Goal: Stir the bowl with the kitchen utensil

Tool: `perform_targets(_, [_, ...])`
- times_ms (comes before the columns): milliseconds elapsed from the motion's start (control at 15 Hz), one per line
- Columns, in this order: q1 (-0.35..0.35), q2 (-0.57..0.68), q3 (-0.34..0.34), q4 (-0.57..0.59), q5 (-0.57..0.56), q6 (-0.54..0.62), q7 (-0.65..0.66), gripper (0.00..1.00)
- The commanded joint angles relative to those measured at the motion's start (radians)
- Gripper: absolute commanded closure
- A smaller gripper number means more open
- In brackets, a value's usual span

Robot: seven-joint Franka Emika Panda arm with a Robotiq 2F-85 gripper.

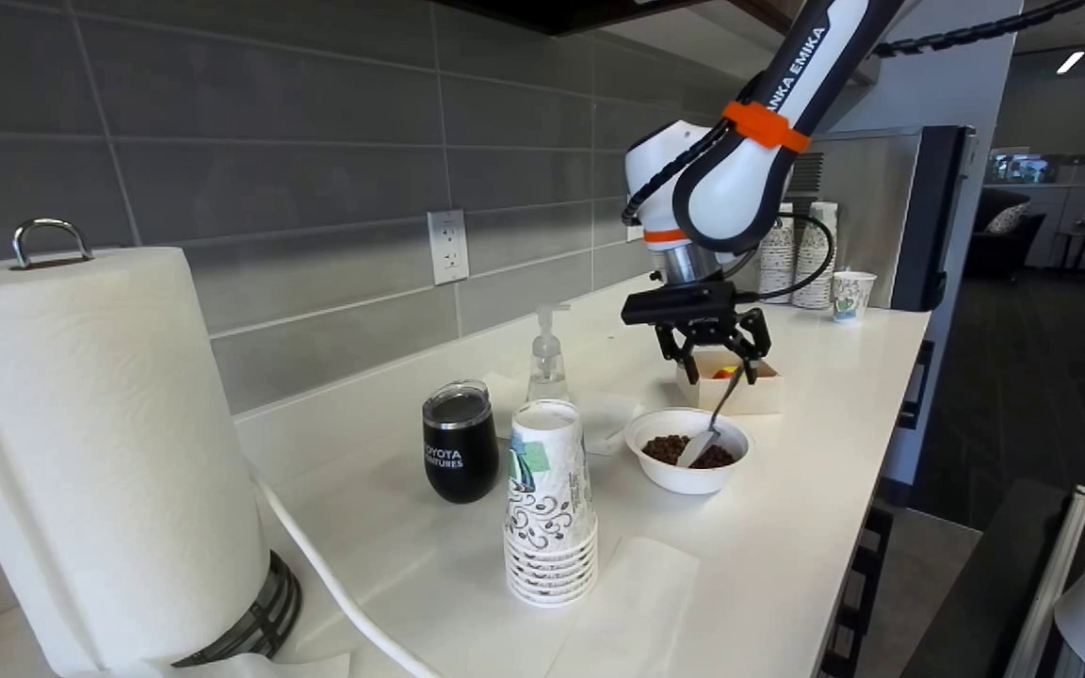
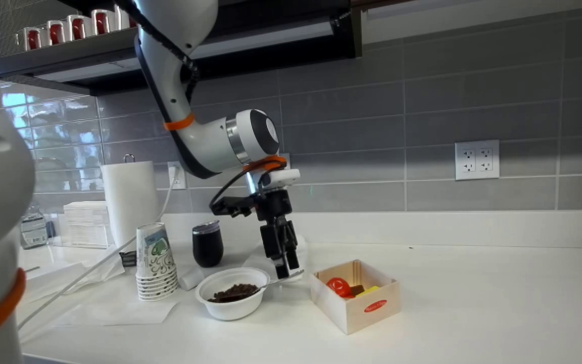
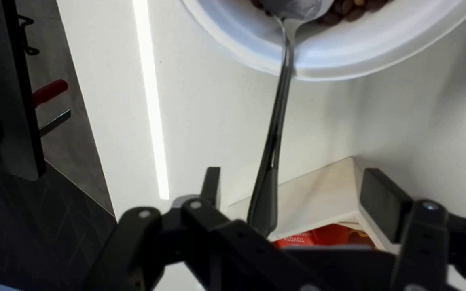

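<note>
White bowl; silver spoon; scroll-patterned cups.

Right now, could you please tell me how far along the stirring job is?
Done: the spoon is in the bowl, its head on the brown contents. In hand: nothing looks gripped; the gripper stands open, the spoon showing in its gap. Left: this moment cannot show whether any stirring has happened; if none has, closing on the spoon and moving it through the contents probably remain.

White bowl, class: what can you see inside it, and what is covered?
Inside the bowl lie small brown pieces and the head of a metal spoon. The bottom beneath them is hidden.
</note>
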Motion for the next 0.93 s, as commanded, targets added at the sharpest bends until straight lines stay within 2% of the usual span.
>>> perform_targets(0, [0.006,-0.009,-0.001,0.010,0.035,0.001,-0.038,0.00])
perform_targets(867, [0.013,-0.139,0.034,-0.002,0.117,-0.060,-0.181,0.00])
